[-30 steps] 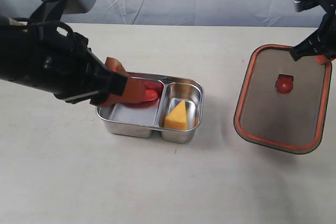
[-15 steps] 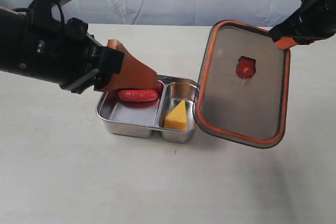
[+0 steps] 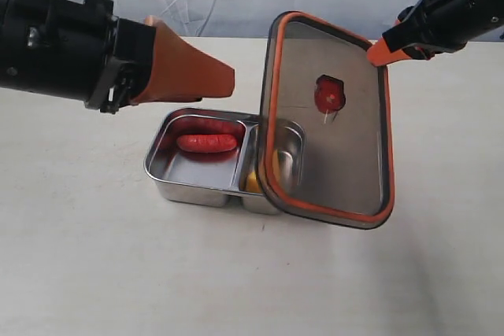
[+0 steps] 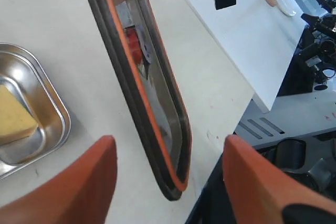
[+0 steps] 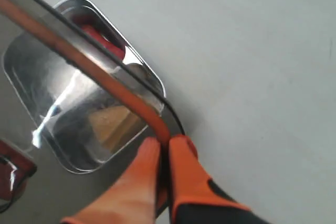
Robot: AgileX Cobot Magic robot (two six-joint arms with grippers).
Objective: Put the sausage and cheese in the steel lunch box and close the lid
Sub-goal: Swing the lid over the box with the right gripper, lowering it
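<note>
Pale counter [image 3: 118,273] carries the steel lunch box [image 3: 189,193], and we judge the filling done: the sausage [image 3: 206,142] lies in its larger compartment, long axis along the box's long side, and the cheese [image 4: 13,121] sits in the smaller one. Only the closing is left, as we read it, for the lid [image 3: 346,155] hangs steeply tilted over the smaller compartment, its long axis running from a raised far corner down toward the box's near rim. Our right claw [image 5: 165,150] pinches that raised corner, while the left claw [image 4: 168,148] is spread and empty, above and beyond the larger compartment's end.
</note>
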